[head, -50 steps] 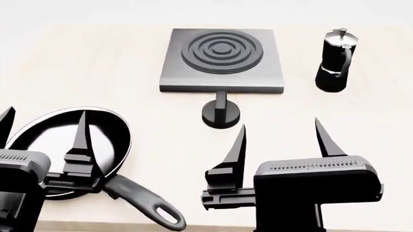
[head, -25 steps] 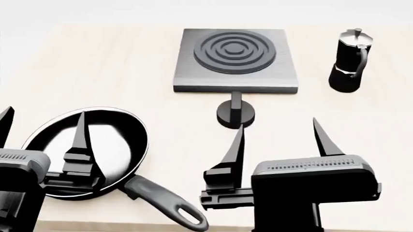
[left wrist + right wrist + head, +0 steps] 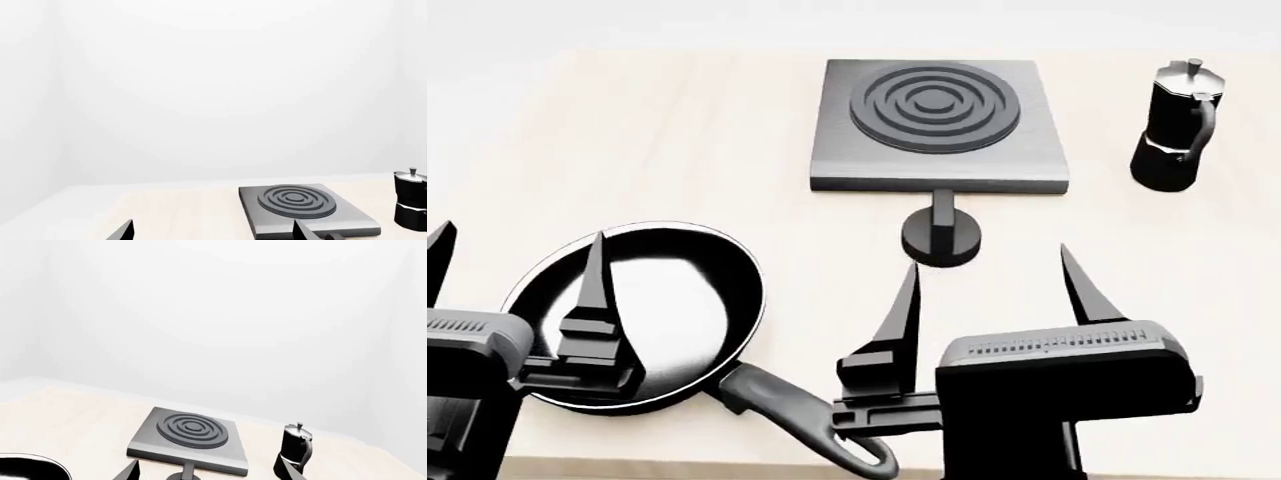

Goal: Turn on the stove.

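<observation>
The table (image 3: 667,130) carries the stove (image 3: 941,125) at its far centre, knob (image 3: 942,236) just in front. Right gripper (image 3: 988,295) and left gripper (image 3: 510,275): fingers spread, empty. Risk: an off-centre approach slips off the knob or strikes the frying pan (image 3: 641,315).

This is a simulated kitchen-style test scene rather than a real home: a pale, light-wood tabletop (image 3: 694,130) stands against blank white walls (image 3: 213,90) with no fittings or detail. The cookware marks it as a cooking setup: a flat square brushed-grey metal stove (image 3: 941,120) with dark concentric rings, a black moka pot (image 3: 1177,125), and a glossy black frying pan (image 3: 647,310).
</observation>
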Motion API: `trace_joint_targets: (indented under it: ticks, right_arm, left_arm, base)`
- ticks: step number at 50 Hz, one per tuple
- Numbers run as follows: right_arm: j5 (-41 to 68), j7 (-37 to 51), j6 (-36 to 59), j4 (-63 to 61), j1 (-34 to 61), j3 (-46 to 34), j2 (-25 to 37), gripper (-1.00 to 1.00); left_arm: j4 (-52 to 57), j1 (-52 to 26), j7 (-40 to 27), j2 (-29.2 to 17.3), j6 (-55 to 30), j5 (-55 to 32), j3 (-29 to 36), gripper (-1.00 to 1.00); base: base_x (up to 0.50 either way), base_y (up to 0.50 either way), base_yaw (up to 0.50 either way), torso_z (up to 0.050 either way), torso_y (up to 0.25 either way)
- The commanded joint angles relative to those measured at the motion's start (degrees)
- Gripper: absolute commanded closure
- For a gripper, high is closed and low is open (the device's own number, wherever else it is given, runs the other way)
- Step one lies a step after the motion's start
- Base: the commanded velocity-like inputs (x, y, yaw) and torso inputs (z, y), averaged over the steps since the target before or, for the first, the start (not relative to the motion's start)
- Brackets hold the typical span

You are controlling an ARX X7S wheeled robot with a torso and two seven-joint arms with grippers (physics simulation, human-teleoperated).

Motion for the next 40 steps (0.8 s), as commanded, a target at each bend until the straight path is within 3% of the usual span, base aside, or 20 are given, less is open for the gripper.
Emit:
trace_joint_targets:
  ticks: [1, 40]
  right_arm:
    - [0.87, -0.29, -1.27, 0.03, -0.39, 0.49, 0.05, -1.0]
    - [2.36, 0.54, -0.73, 0.57, -0.16, 0.96, 0.0, -1.0]
  left_arm:
    - [-0.37, 0.01, -0.2, -0.25, 0.48, -0.03, 0.54, -1.0]
    - [-0.19, -0.25, -1.51, -1.02, 0.47, -0.87, 0.9, -1.0]
  base:
    - [0.0, 0.0, 0.0, 0.0, 0.0]
    - [0.06, 0.0, 0.0, 0.0, 0.0]
